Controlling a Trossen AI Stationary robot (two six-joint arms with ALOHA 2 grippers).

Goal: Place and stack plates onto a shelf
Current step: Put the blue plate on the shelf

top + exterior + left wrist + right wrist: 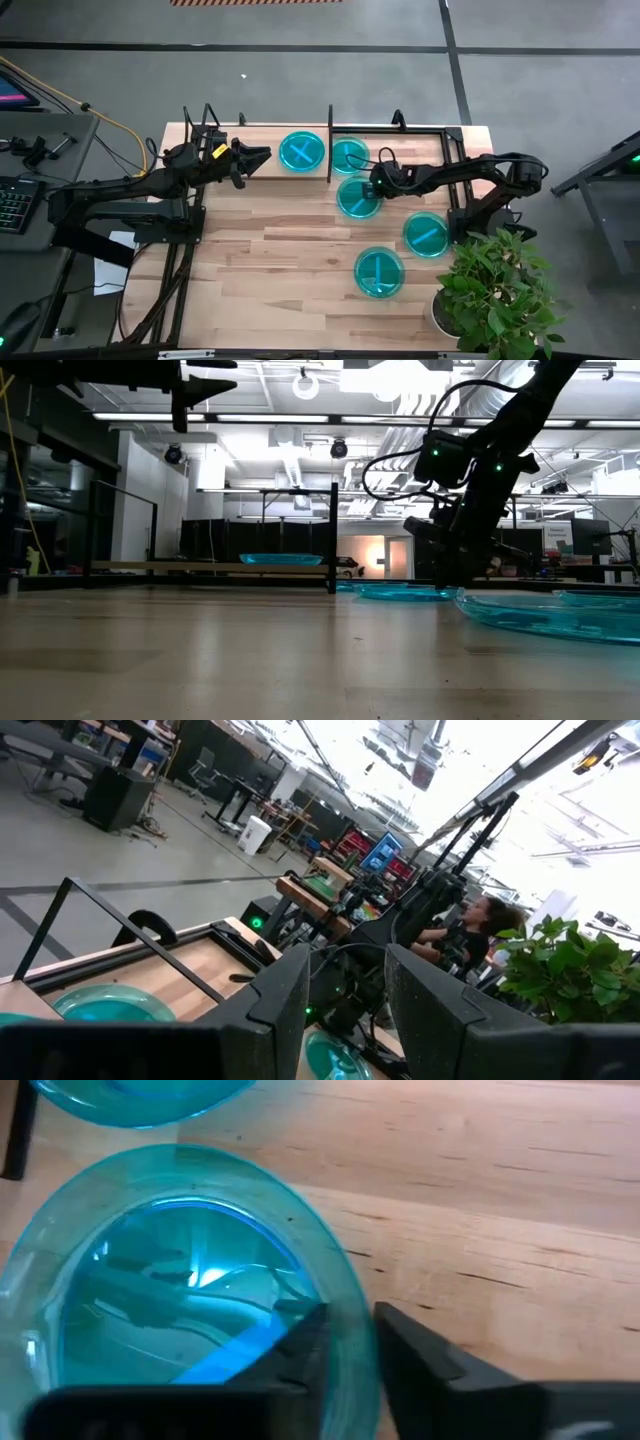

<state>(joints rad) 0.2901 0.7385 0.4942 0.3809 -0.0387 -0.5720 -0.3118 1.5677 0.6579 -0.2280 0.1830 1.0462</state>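
Observation:
Five cyan plates show in the high view. One plate [302, 152] lies flat on the shelf [400, 128] left of its black divider [330, 140], and another plate [349, 155] lies right of it. A third plate [356, 200] lies on the table just in front of the shelf, with my right gripper [373, 185] closing on its rim. Two more plates [426, 235] [379, 272] lie flat nearer the front. My left gripper [255, 157] hovers open and empty above the shelf's left part. My right gripper [350, 1325] has the plate's rim [352, 1295] on its right side between its fingers. One finger [305, 1342] is inside the bowl and the other [420, 1355] outside. The fingers slant steeply down from the table's right. The plate [400, 592] lies flat on the table.
A potted plant [500, 290] stands at the table's front right corner, close to the right arm. The shelf's black rod frame [120, 530] rises along the far edge. A person [485, 920] sits in the room beyond the table.

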